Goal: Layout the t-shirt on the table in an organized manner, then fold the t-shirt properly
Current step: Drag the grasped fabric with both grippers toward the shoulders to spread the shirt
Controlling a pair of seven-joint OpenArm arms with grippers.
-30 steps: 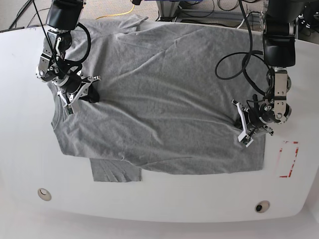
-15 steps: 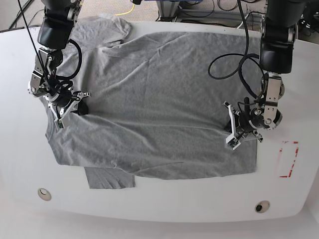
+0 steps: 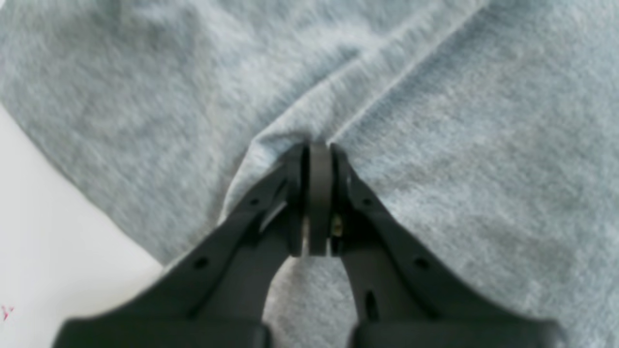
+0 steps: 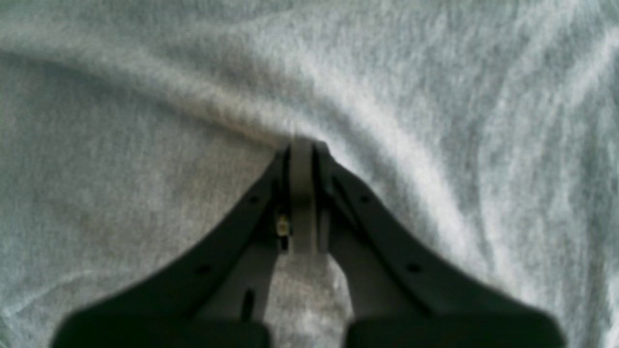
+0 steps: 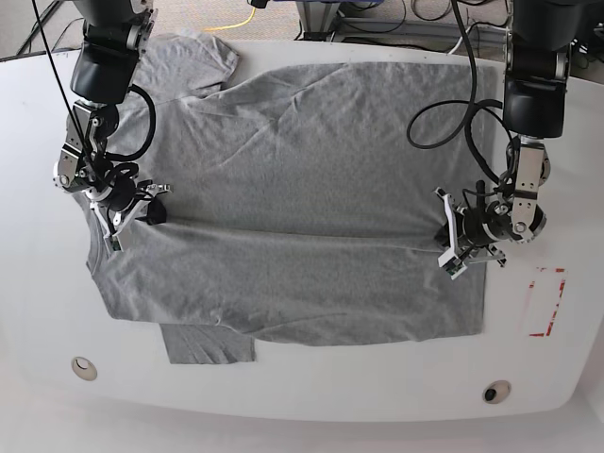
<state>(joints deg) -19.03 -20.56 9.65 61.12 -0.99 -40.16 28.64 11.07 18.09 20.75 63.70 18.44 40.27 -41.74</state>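
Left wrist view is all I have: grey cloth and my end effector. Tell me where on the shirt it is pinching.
Observer: The left end effector is shut on the shirt at the hem end, near the corner facing the red tape.
Operator: Report the other arm.
Observer: The right end effector is shut on the shirt too, at the collar end.
Operator: Say how the cloth lies between them.
Observer: A long straight ridge runs across the shirt from one end effector to the other; the rest lies spread on the table.
Operator: Check the sleeves.
Observer: One sleeve lies out past the shirt's near edge.
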